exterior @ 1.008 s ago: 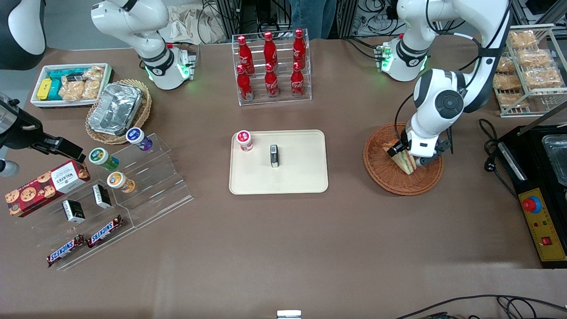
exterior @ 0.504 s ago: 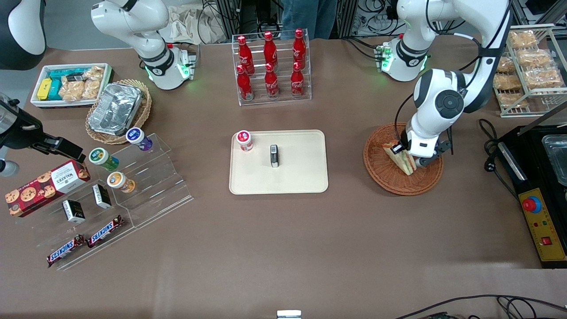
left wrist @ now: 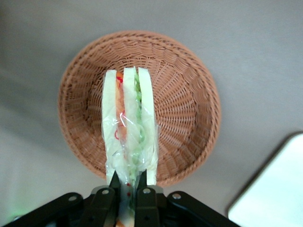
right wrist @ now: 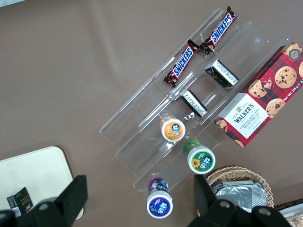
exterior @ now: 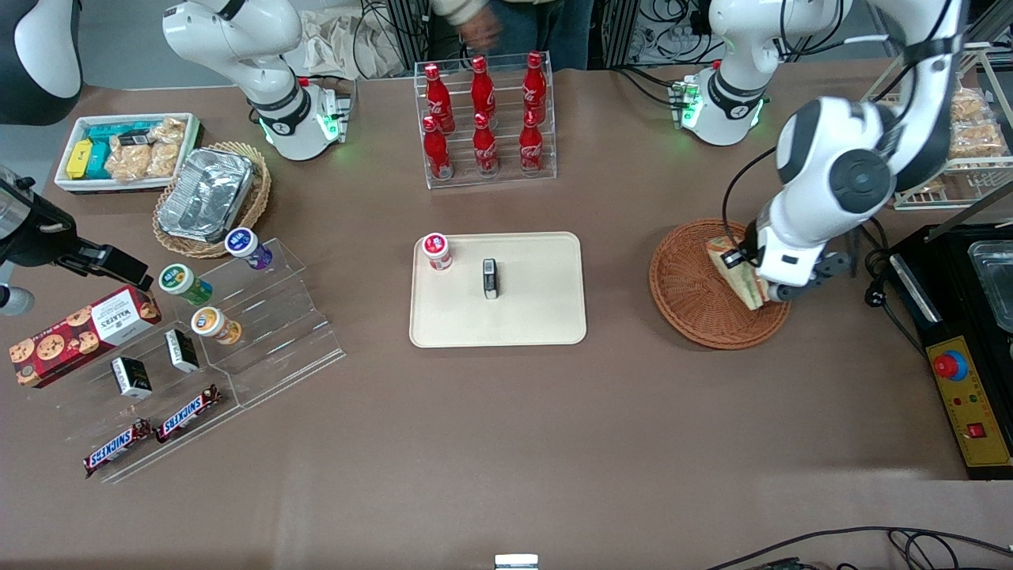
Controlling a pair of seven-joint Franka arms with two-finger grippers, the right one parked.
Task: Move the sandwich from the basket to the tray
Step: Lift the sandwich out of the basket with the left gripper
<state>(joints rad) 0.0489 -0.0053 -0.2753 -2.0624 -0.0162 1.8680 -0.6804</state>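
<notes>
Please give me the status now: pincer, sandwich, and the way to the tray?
Pincer shut on sandwich, lifted above basket. Tray holds a small cup and a dark box; the rest of it is bare.

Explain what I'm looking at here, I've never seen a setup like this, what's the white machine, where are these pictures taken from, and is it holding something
The white machines are robot arms bolted to a brown table. One picture looks down on the whole table from the front. Another comes from a camera on the working arm's wrist, looking past its hand. The third comes from the parked arm's wrist.

The working arm's hand has two fingers. They are shut on a wrapped triangular sandwich, held above a round reddish-brown wicker basket at that arm's end of the table.

In the middle of the table lies a cream tray, where the sandwich is meant to go. A small red-capped pot and a small dark box already stand on it. Farther from the front camera stands a clear rack of red bottles. Toward the parked arm's end are snacks on clear steps.
</notes>
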